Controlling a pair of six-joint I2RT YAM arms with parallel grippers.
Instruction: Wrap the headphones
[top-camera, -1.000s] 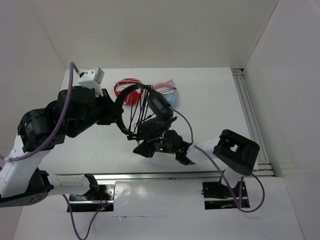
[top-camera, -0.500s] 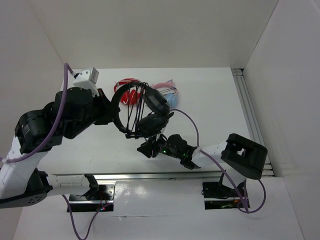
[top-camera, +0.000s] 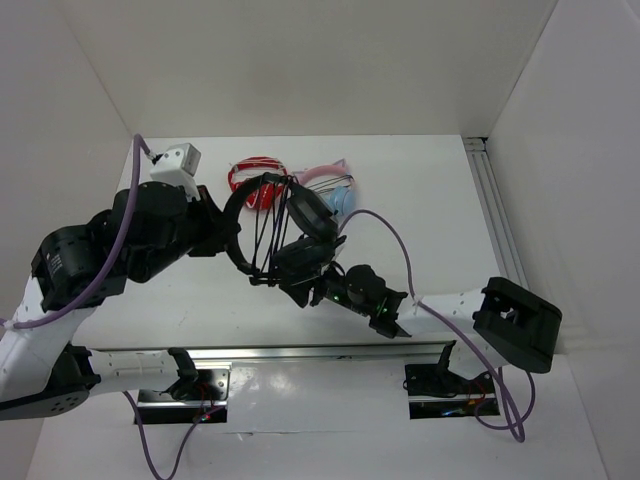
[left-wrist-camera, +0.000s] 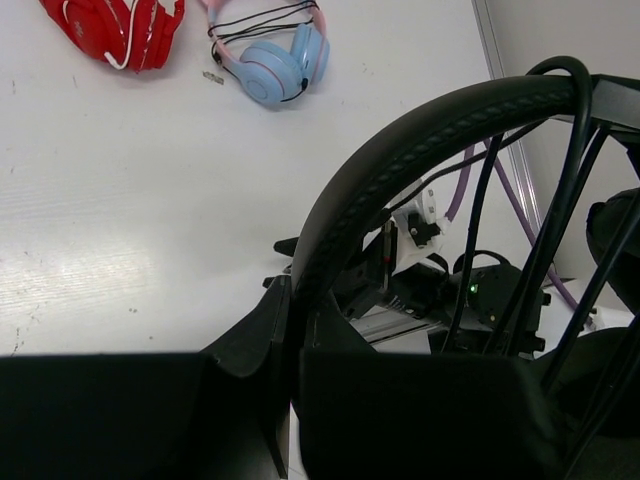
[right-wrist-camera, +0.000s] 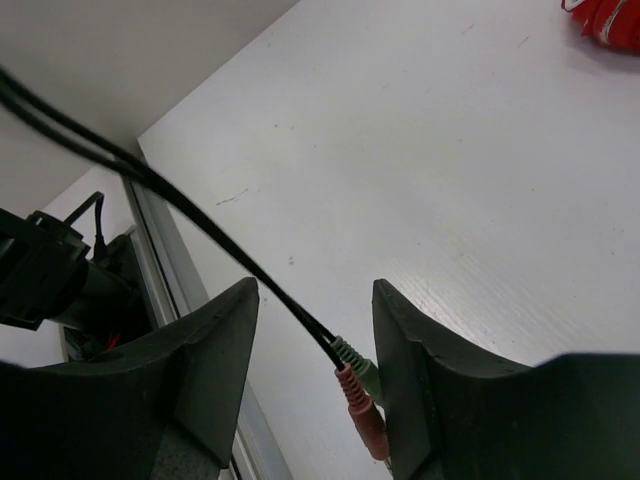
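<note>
Two grippers at work. We see the left gripper (left-wrist-camera: 293, 340) clamped on the padded band of the headphones (left-wrist-camera: 420, 140), which hang above the table (top-camera: 430, 220). At their 6 o'clock the right gripper (right-wrist-camera: 315, 300), jaws apart, straddles the cable (right-wrist-camera: 200, 225) and its green and red plugs (right-wrist-camera: 355, 385). Red headphones (top-camera: 255, 180) lie at 11 o'clock.

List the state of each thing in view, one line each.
left gripper: shut on the headband of the black headphones.
right gripper: open, plugs loose between its jaws.
black headphones: held off the table, cable wound across them in several strands.
plugs: free end, unclamped.
red headphones: lying on the table.
blue-and-pink headphones: lying beside the red pair.
</note>
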